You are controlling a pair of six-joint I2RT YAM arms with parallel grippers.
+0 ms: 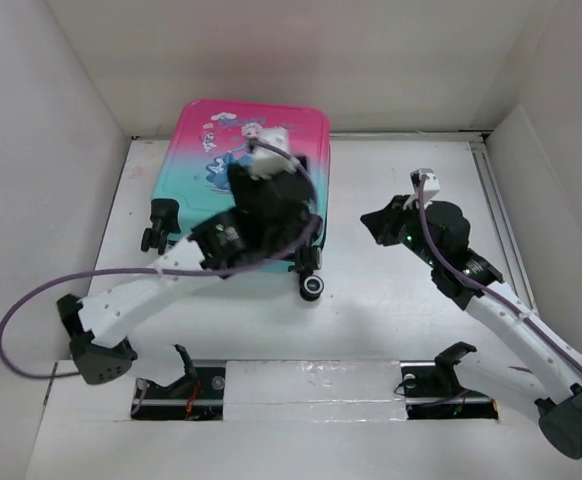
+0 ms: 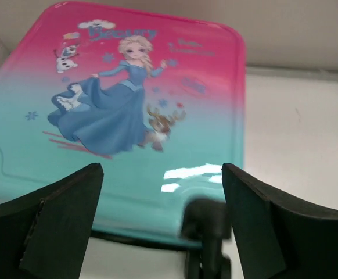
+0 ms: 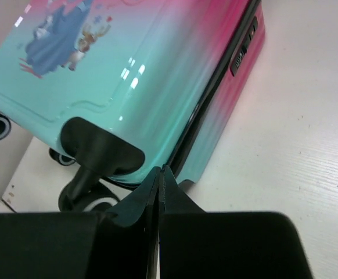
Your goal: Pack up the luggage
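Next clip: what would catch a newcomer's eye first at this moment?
The luggage, a pink-to-teal suitcase with a cartoon princess print, lies flat and closed on the left-centre of the white table, its wheels toward the arms. The left gripper hangs over its teal end with jaws wide open. The right gripper, shut on nothing, hovers above bare table to the suitcase's right.

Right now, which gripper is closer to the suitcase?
Left. The left gripper is open directly over the suitcase at its wheel end. The right gripper is shut, off its right side above the table, not touching it.
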